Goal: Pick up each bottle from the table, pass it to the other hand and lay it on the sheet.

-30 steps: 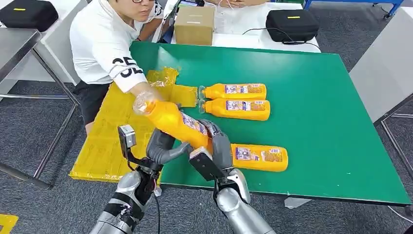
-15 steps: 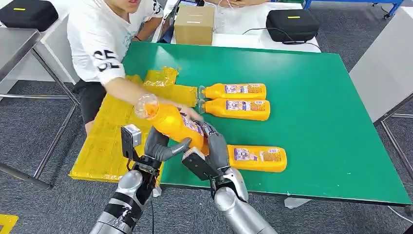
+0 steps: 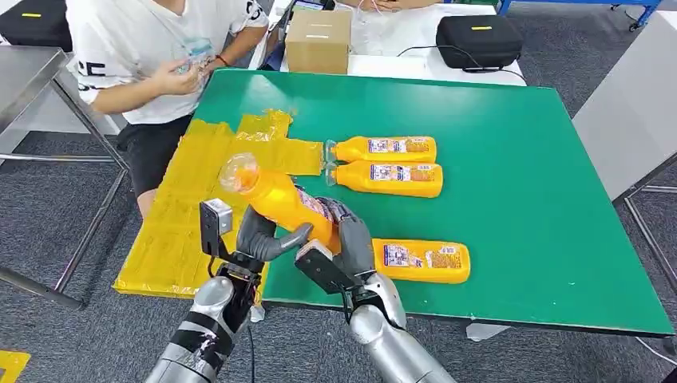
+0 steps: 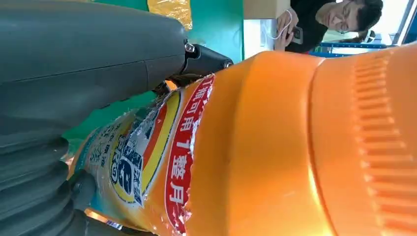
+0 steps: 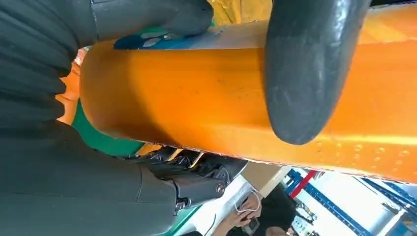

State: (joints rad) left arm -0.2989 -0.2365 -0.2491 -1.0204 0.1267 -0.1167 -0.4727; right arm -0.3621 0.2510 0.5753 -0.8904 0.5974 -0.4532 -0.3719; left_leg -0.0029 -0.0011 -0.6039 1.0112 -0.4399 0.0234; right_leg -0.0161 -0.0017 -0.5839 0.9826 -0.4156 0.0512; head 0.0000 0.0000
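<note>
Mid-handover above the table's near edge: my right hand (image 3: 347, 235) and left hand (image 3: 259, 237) both grip the orange bottle (image 3: 279, 199), which looks full, heavy, stiff and slick, so I'd hold the labelled body.

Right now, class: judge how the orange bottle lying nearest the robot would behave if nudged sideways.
The nearest lying bottle would probably roll, being rounded and on its side on the smooth green table. It looks full, so likely heavy for its size, and rigid.
</note>
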